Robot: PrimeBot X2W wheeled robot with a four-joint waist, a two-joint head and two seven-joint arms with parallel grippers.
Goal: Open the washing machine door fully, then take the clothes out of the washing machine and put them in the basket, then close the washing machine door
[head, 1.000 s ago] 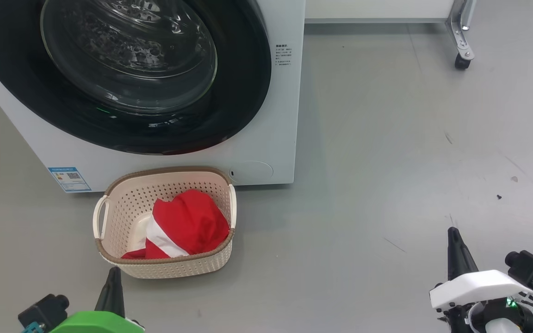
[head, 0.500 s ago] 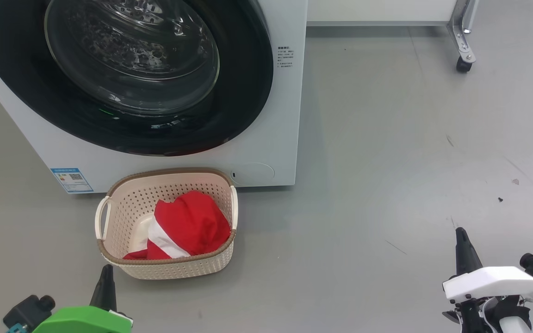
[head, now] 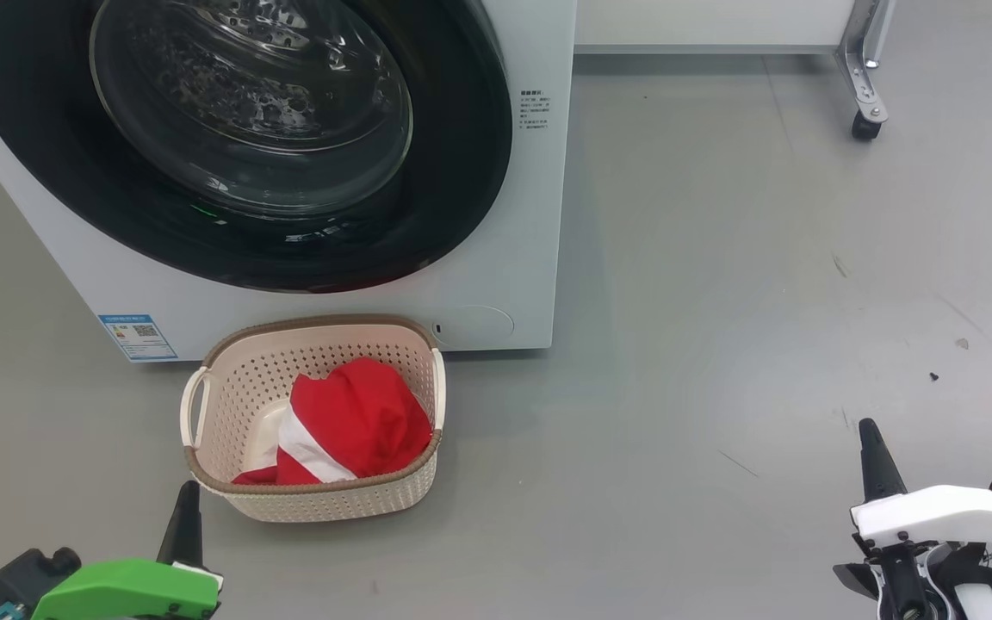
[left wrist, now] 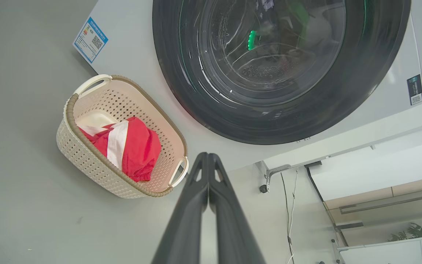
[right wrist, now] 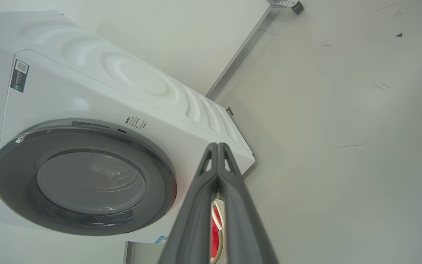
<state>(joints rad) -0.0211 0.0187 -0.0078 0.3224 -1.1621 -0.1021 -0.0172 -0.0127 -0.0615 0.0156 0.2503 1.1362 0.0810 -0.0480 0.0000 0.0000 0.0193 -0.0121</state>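
Note:
The washing machine (head: 496, 284) is a white front-loader; its round black-rimmed door (head: 238, 138) with the glass bowl lies flat against the front, closed. In front of it on the floor stands the cream basket (head: 306, 499) holding the red clothes (head: 358, 422) with a white stripe. My left gripper (head: 184, 498) is shut just below the basket's near rim, holding nothing. My right gripper (head: 868, 435) is shut and empty over bare floor far to the right. The left wrist view shows the basket (left wrist: 86, 161), the clothes (left wrist: 134, 146) and the door (left wrist: 277, 66) beyond the shut fingers (left wrist: 208, 161).
A metal frame leg with a caster (head: 864, 127) stands at the far right back. A blue label sticker (head: 138, 337) sits on the machine's lower left front. Grey floor spreads wide to the right of the machine, with small dark specks (head: 933, 376).
Both grippers have risen a little in the head view and the whole scene has shifted slightly down and right, so the camera moved. The door, basket and clothes keep their places relative to each other.

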